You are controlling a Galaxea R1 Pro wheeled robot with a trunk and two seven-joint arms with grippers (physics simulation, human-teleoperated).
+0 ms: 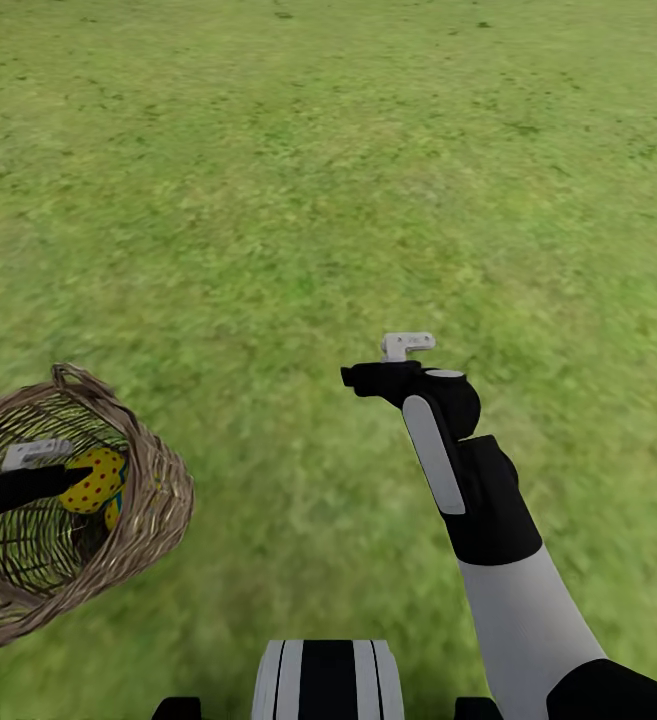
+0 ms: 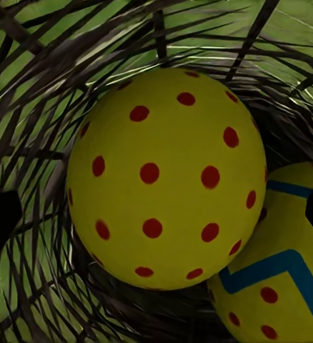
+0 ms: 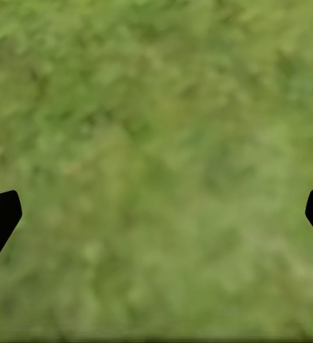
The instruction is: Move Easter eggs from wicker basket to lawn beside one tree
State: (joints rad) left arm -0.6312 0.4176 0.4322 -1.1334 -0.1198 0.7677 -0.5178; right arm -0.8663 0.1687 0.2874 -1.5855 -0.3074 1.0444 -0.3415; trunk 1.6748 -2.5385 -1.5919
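The wicker basket [image 1: 143,520] lies tilted on the lawn [image 1: 368,180] at near left. The left gripper [image 2: 156,214] reaches inside, jaws wide around a red-dotted Easter egg [image 2: 167,179]; a second egg [image 2: 285,286] touches it. The right gripper [image 3: 156,207] hangs over grass, jaws wide.

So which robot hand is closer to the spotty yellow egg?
The left. The left gripper is inside the wicker basket, right at the dotted egg. The right gripper hangs over bare lawn, well off to the side.

Count: 1 wicker basket [image 1: 153,500], 2 Easter eggs visible inside it – dotted egg [image 2: 167,179], zigzag egg [image 2: 285,286]. 2 arms.
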